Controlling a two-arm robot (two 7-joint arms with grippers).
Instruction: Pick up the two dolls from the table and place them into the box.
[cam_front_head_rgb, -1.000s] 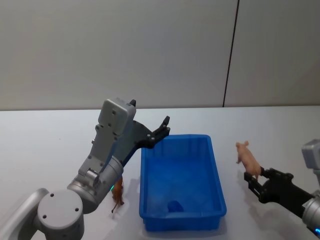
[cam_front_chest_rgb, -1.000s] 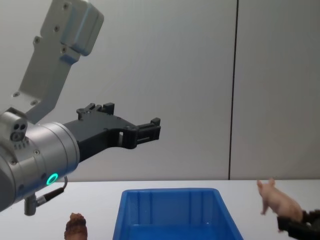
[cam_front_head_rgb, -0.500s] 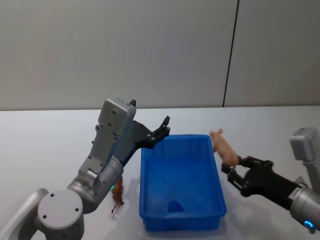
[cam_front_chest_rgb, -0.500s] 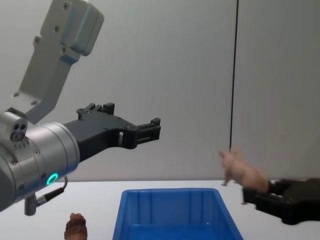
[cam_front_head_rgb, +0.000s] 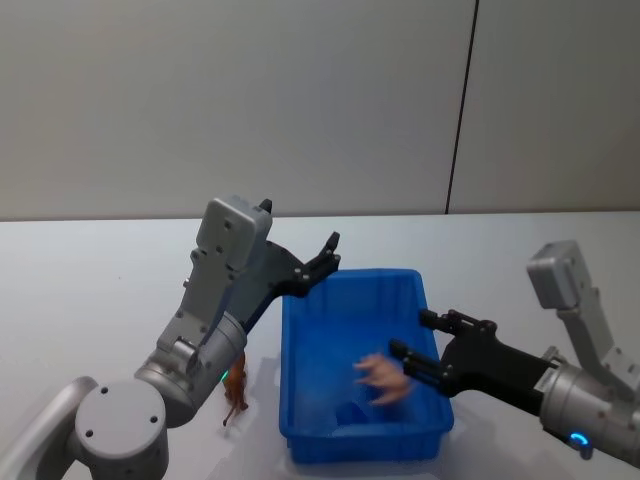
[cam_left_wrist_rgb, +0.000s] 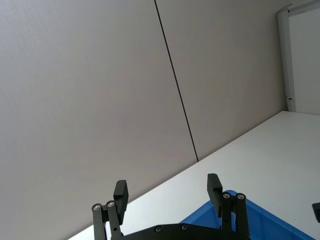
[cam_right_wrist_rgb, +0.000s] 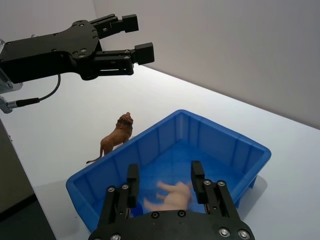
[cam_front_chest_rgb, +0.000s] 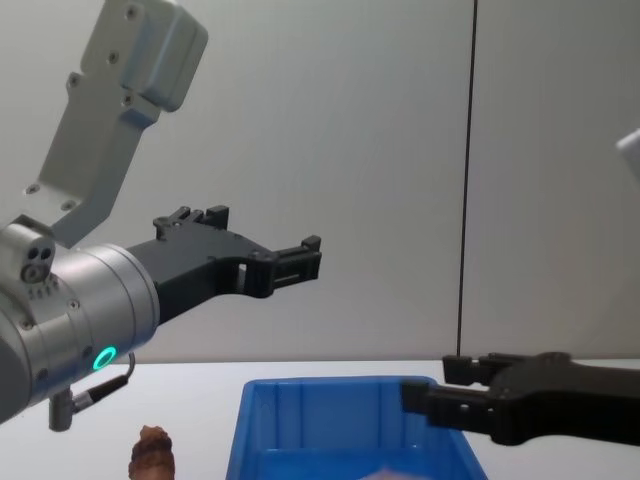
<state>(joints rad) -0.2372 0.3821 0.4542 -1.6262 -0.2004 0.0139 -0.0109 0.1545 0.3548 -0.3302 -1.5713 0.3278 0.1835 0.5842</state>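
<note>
A plain grey wall (cam_front_head_rgb: 250, 100) fills the background, split by a thin dark vertical seam (cam_front_head_rgb: 460, 110). A white door frame (cam_left_wrist_rgb: 283, 55) stands at one end.

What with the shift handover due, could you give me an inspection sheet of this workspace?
Surface: plain white flat table; carries the box and one doll.
Job's things: bright blue rectangular plastic box upright on the table; pale pink doll blurred, inside the box; reddish-brown four-legged doll standing on the table at the box's left side.
Clutter: nothing seen.
Grippers: left gripper open, raised near the box's far left corner; right gripper open over the box, above the pink doll.
Cables: thin black cable at the left arm's wrist.
Surroundings: grey panelled wall with a dark vertical seam.
</note>
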